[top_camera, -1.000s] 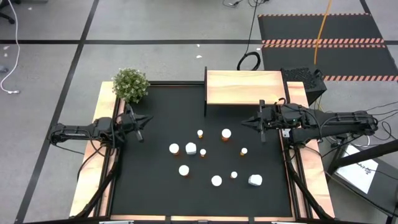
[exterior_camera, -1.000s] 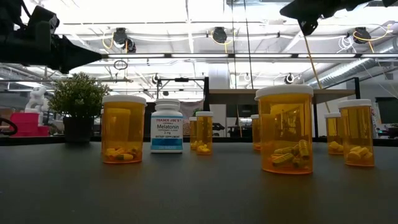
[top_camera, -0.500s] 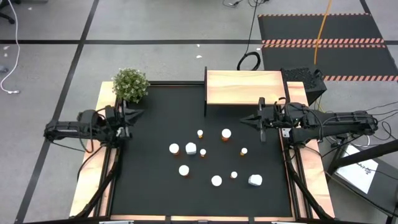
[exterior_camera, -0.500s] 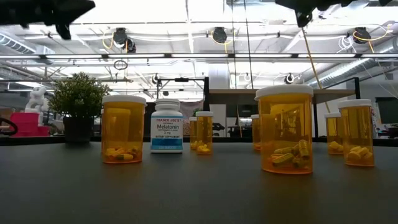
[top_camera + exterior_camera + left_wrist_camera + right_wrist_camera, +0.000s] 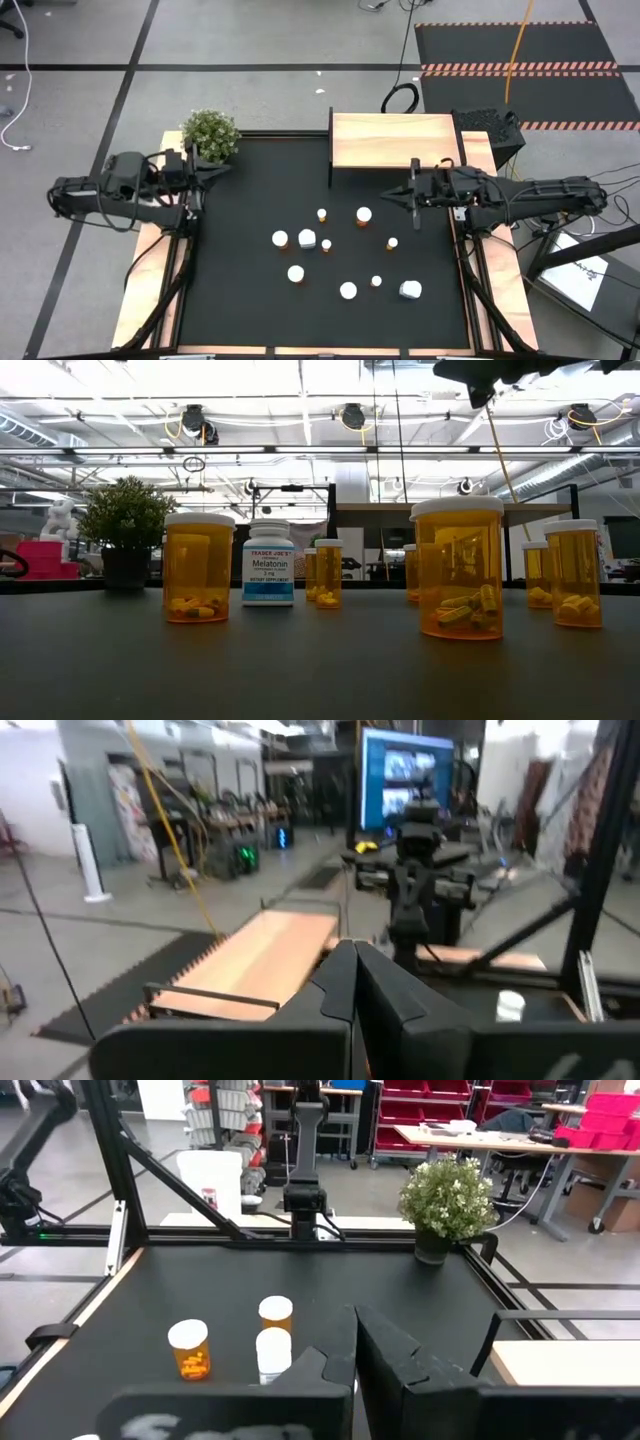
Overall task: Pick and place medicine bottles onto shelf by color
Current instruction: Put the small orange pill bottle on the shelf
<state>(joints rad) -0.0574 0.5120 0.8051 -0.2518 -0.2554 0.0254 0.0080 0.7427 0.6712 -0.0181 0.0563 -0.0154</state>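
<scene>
Currently your right gripper (image 5: 413, 196) and left gripper (image 5: 196, 176) hover clenched, empty; medicine bottles (image 5: 325, 244) await sorting onto the shelf (image 5: 392, 139).

Left wrist view blurred. Right tool (image 5: 480, 395) cut off by low view's top edge. Melatonin bottle (image 5: 268, 563) fine print unreadable.

Grey tiled floor (image 5: 250, 40) crossed by dark seams surrounds the counter (image 5: 240, 310); a black floor mat (image 5: 520, 60) edged with orange-striped tape lies at the far right, with a yellow cable (image 5: 517, 45) running across it. The level view shows an open ceiling with bright strip lights (image 5: 300, 390) and exposed ducts (image 5: 590, 460). Beyond stand red storage bins (image 5: 420, 1105), work tables (image 5: 470, 1135) and a lit blue monitor (image 5: 410, 775).
</scene>
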